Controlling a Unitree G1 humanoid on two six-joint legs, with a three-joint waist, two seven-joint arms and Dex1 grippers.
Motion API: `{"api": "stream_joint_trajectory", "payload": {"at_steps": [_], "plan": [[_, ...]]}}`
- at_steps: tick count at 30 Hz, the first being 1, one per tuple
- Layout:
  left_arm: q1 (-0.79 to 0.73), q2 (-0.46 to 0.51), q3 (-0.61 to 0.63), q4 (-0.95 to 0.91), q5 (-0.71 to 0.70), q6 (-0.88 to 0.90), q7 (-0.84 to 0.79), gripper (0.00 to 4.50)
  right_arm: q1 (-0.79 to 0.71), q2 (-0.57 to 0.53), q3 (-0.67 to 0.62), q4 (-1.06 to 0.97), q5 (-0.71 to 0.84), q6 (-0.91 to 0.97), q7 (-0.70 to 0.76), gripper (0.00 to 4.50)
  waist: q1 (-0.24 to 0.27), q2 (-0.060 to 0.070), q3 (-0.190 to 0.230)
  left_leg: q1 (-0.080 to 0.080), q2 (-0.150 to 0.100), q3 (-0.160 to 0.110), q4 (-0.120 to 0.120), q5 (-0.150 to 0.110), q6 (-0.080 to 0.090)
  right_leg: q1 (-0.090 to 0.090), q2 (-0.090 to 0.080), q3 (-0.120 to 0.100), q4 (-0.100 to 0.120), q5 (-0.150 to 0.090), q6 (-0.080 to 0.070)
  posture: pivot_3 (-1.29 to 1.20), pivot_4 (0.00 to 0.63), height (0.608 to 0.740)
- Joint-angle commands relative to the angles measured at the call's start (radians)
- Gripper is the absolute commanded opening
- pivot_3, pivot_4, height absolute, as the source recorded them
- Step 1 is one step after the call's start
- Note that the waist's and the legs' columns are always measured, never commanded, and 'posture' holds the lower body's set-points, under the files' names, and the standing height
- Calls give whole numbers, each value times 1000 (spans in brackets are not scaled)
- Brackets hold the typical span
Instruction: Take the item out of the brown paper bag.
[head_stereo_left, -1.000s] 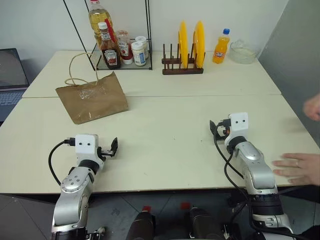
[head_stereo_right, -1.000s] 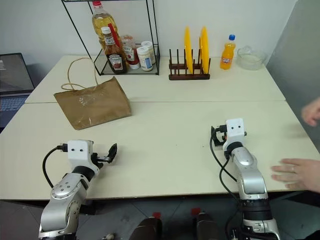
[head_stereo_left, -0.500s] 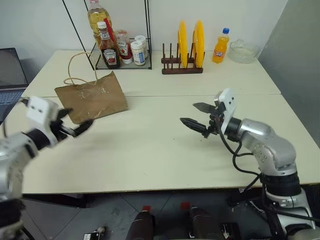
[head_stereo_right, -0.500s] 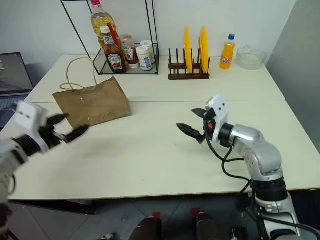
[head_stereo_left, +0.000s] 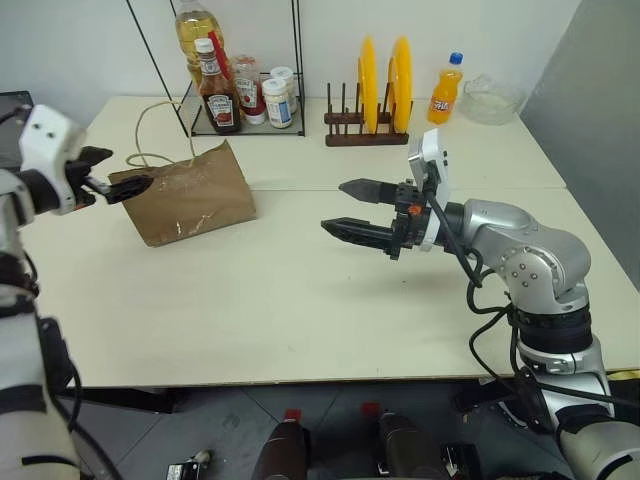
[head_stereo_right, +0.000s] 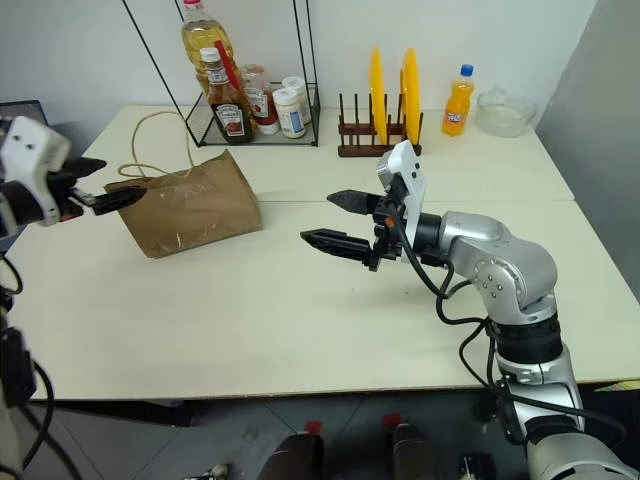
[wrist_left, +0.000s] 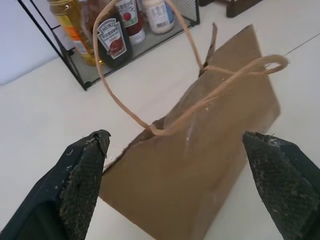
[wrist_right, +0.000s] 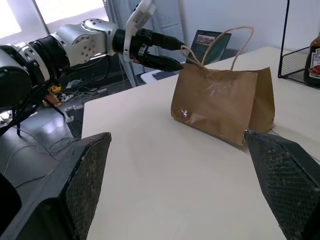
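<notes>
- Bag (head_stereo_left: 188, 195) stands on the table (head_stereo_left: 300, 300), left of centre, near the seam between the two tabletops. Its cord handles (head_stereo_left: 150, 135) loop up and back from the open top.
- Item: cannot tell where it is; nothing of it shows through the bag's mouth or paper.
- Left gripper (head_stereo_left: 112, 172) hangs in the air just beside the bag's upper left corner, fingers spread wide, nothing between them. In its wrist view the bag's top edge and handles lie between the two fingers (wrist_left: 82, 175), not touched.
- Right gripper (head_stereo_left: 345, 207) is raised over mid-table, pointing left toward the bag, well apart from it; fingers spread wide and empty.
- Behind the bag: a black wire rack (head_stereo_left: 245, 110) holding an oil bottle (head_stereo_left: 190, 25), ketchup bottle (head_stereo_left: 217, 92) and small jars (head_stereo_left: 276, 100). The rack's front edge sits near the bag's back.
- Further right along the back: a wooden plate rack (head_stereo_left: 365, 135) with two yellow plates (head_stereo_left: 382, 85), an orange soda (head_stereo_left: 443, 92), a glass bowl (head_stereo_left: 487, 102).
- A laptop (head_stereo_right: 20, 108) sits past the far left edge.
- Open room: bare tabletop in front of the bag and between bag and right gripper; nothing blocks that path.
</notes>
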Motion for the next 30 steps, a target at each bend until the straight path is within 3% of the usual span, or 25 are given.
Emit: {"api": "stream_joint_trajectory", "payload": {"at_steps": [1,15,26,30], "plan": [[-85,1,-20,90,75,-56,68,4500,14,-4,-23,-72,25,6,-35,4468,-3,-1,0,0,0,0,0,0,0,0,0,0,0,0,0,0,150,740],[-135,-72,-19,181,199,65,199,4500,57,-18,-58,-170,72,58,-155,4468,-24,-1,0,0,0,-1,0,0,0,-1,0,0,1,0,0,0,150,740],[-168,-64,-79,171,267,97,-124,4500,55,-25,-47,-144,53,19,-173,4468,-26,-1,0,0,0,0,0,0,0,-1,0,0,2,0,0,0,150,740],[-162,-54,-105,171,299,91,-153,4500,53,-16,-31,-127,42,-4,-168,4468,-26,-1,0,0,0,0,0,0,0,-1,0,1,2,0,0,0,150,740]]}}
